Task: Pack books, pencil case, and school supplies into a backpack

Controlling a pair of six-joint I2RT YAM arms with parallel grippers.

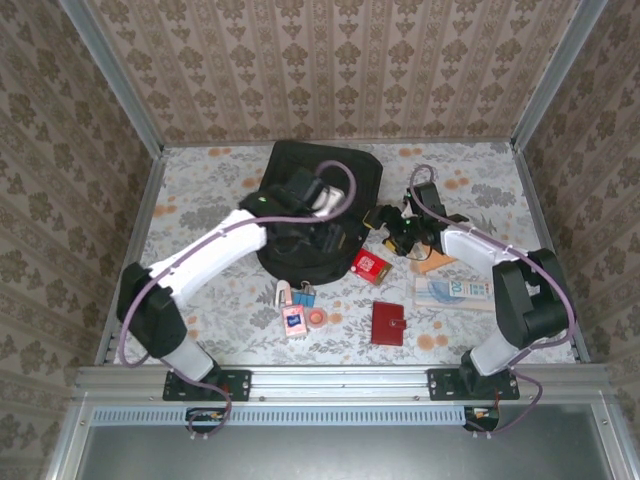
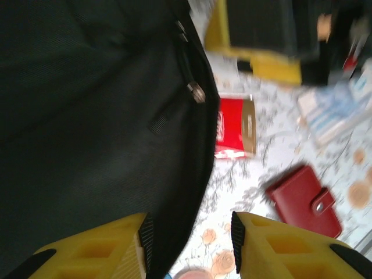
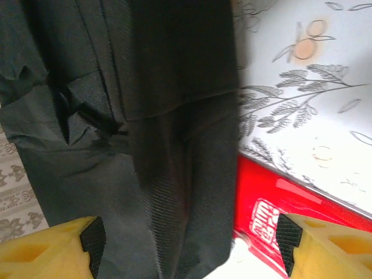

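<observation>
Backpack (image 2: 87, 145) edge runs between fingers of left pincer (image 2: 190, 241).

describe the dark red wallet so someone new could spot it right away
Find the big black backpack on the table. Toward the front edge and to its right lies the dark red wallet. Unlike the brighter red box beside the backpack, it is plain, with a snap tab.

White arms (image 1: 215, 250), black joints, lilac cables, yellow jaws, black pads.
</observation>
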